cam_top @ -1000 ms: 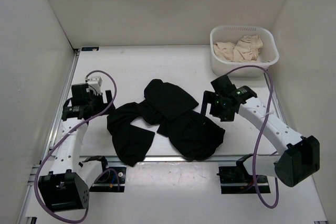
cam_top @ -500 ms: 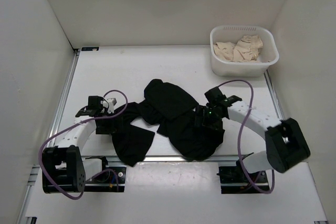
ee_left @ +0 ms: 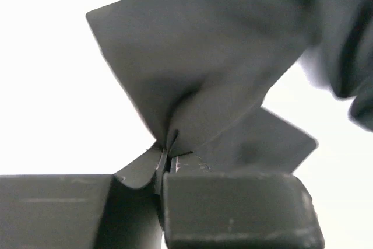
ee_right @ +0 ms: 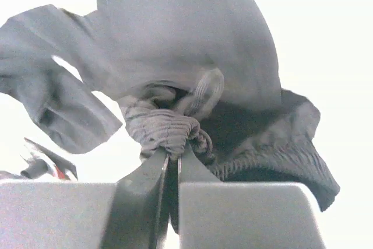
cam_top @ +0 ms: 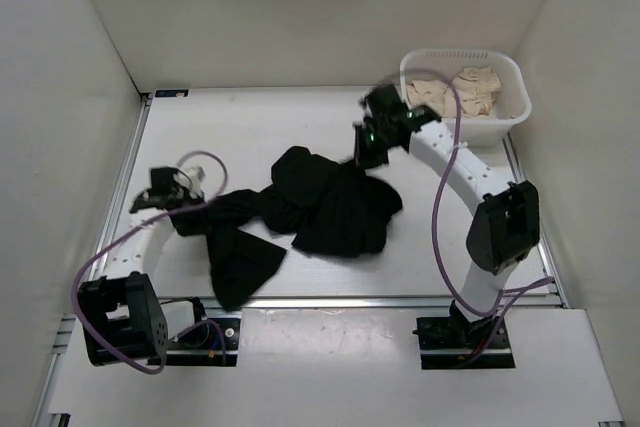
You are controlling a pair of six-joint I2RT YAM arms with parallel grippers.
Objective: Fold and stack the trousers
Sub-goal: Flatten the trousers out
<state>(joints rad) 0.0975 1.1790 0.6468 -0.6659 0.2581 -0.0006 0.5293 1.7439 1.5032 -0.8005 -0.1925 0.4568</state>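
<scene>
Black trousers (cam_top: 320,207) lie crumpled across the middle of the table, stretched between both arms. My left gripper (cam_top: 178,199) is shut on a fold at their left end; the wrist view shows the dark cloth (ee_left: 198,80) pinched between the jaws (ee_left: 169,155). My right gripper (cam_top: 368,145) is raised toward the back right, shut on the ribbed elastic waistband (ee_right: 166,129), which bunches at the jaw tips (ee_right: 173,157). A trouser leg (cam_top: 238,265) trails toward the front edge.
A white basket (cam_top: 416,122) at the back right holds beige clothes (cam_top: 455,92). The right arm (cam_top: 470,182) arches beside it. White walls enclose the table on three sides, and a metal rail (cam_top: 330,300) runs along the front edge.
Both grippers dropped onto the trousers and shut on them. The right one has since swung up and back toward the basket, dragging the cloth; the left pulled its end leftward.
</scene>
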